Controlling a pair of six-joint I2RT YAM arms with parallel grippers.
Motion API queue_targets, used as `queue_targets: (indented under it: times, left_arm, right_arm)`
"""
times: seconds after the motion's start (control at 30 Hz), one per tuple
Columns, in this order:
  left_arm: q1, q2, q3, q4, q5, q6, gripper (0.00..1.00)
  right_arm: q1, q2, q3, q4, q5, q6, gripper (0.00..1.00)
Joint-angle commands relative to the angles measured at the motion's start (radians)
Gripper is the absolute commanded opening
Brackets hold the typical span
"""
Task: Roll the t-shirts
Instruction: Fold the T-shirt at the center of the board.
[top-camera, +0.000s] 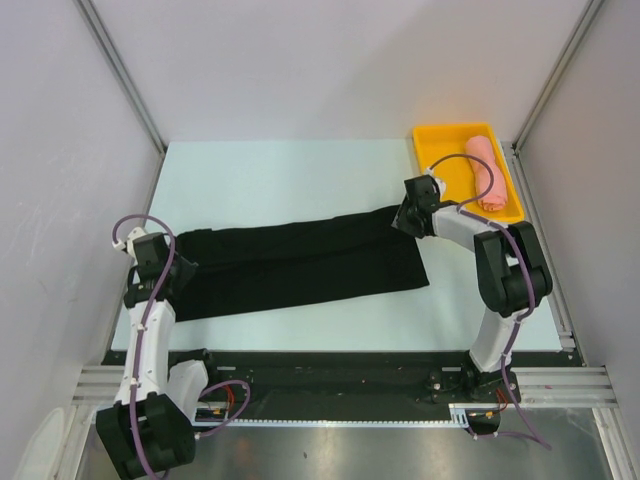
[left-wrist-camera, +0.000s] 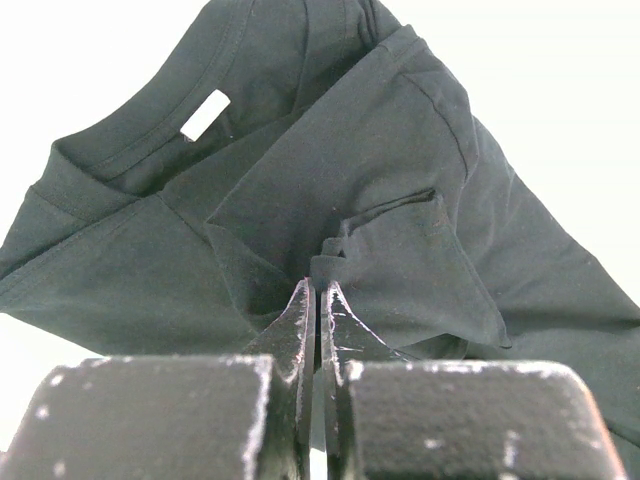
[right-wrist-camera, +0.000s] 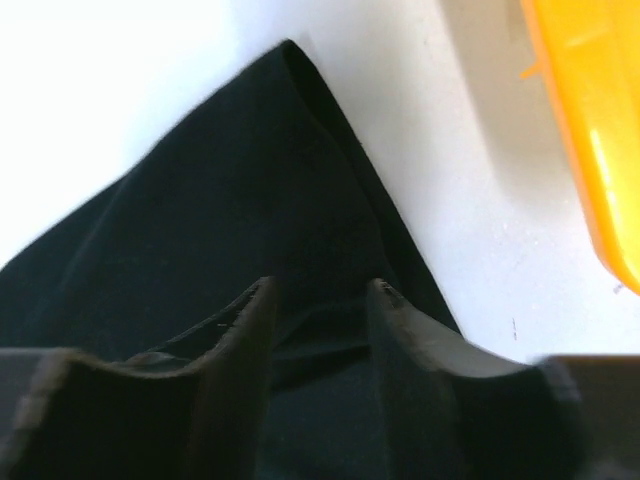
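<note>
The black t-shirt (top-camera: 300, 260) lies folded into a long strip across the table, collar end at the left. My left gripper (top-camera: 182, 266) is at that left end. In the left wrist view it (left-wrist-camera: 318, 288) is shut and empty above the black t-shirt (left-wrist-camera: 400, 180), below the collar with its white label (left-wrist-camera: 205, 114). My right gripper (top-camera: 405, 216) is at the strip's far right corner. In the right wrist view it (right-wrist-camera: 325, 290) is open, jaws apart over the black cloth (right-wrist-camera: 230, 230). The salmon-pink t-shirt (top-camera: 484, 172) lies rolled in the tray.
The yellow plastic tray (top-camera: 440, 145) stands at the back right corner, just beyond my right gripper; its edge shows in the right wrist view (right-wrist-camera: 590, 130). The pale table (top-camera: 280, 170) is bounded by metal frame posts and grey walls on both sides.
</note>
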Motion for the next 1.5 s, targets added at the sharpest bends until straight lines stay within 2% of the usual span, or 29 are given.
queue_targets:
  times: [0.0, 0.03, 0.1, 0.17, 0.23, 0.57, 0.93, 1.0, 1.03, 1.07, 1.1, 1.13, 1.17, 1.2, 1.3, 1.47]
  left_arm:
    - [0.011, 0.007, 0.02, 0.035, 0.01, 0.018, 0.0]
    - [0.01, 0.007, 0.021, 0.035, 0.012, 0.017, 0.0]
    - [0.011, 0.01, 0.029, 0.034, 0.007, 0.018, 0.0]
    - [0.011, 0.016, 0.036, 0.032, 0.002, 0.023, 0.0]
    - [0.011, 0.019, 0.055, 0.029, -0.014, 0.032, 0.0]
    - [0.043, -0.001, 0.095, -0.018, -0.038, 0.041, 0.0]
    - [0.056, -0.057, -0.039, -0.035, 0.044, -0.027, 0.0]
    - [0.056, -0.057, -0.06, -0.04, 0.05, -0.053, 0.01]
    - [0.056, -0.056, -0.063, -0.041, 0.058, -0.061, 0.04]
    - [0.057, -0.056, -0.069, -0.046, 0.061, -0.07, 0.2]
    - [0.056, -0.056, -0.072, -0.051, 0.064, -0.084, 0.27]
    - [0.057, -0.059, -0.071, -0.054, 0.073, -0.087, 0.42]
    - [0.056, -0.063, -0.066, -0.051, 0.084, -0.087, 0.48]
    - [0.057, -0.073, -0.062, -0.049, 0.084, -0.083, 0.54]
    - [0.057, -0.085, -0.025, -0.034, 0.111, -0.051, 0.56]
    - [0.057, -0.013, 0.041, 0.033, 0.094, -0.02, 0.51]
  right_arm:
    - [0.003, 0.039, 0.045, -0.016, 0.038, 0.025, 0.41]
    - [0.001, 0.042, 0.047, -0.016, 0.039, 0.026, 0.38]
    - [-0.002, 0.043, 0.051, -0.014, 0.035, 0.026, 0.26]
    - [-0.005, 0.031, 0.054, -0.022, 0.035, 0.023, 0.07]
    - [-0.007, 0.017, 0.065, -0.031, 0.041, 0.017, 0.0]
    - [-0.014, -0.076, 0.091, -0.117, 0.104, -0.029, 0.0]
    - [-0.008, -0.096, 0.008, -0.134, 0.089, -0.043, 0.0]
    - [-0.004, -0.109, -0.004, -0.129, 0.076, -0.052, 0.04]
    - [-0.001, -0.109, -0.012, -0.129, 0.067, -0.057, 0.08]
    - [0.003, -0.107, -0.016, -0.132, 0.055, -0.069, 0.15]
    - [0.004, -0.11, -0.019, -0.135, 0.055, -0.07, 0.19]
    - [0.004, -0.115, -0.03, -0.14, 0.047, -0.074, 0.26]
    - [-0.003, -0.122, -0.035, -0.144, 0.042, -0.078, 0.35]
    - [-0.011, -0.151, -0.038, -0.147, 0.039, -0.083, 0.38]
    - [-0.028, -0.226, -0.042, -0.151, 0.01, -0.093, 0.43]
    - [0.036, -0.265, -0.041, -0.046, -0.073, -0.078, 0.36]
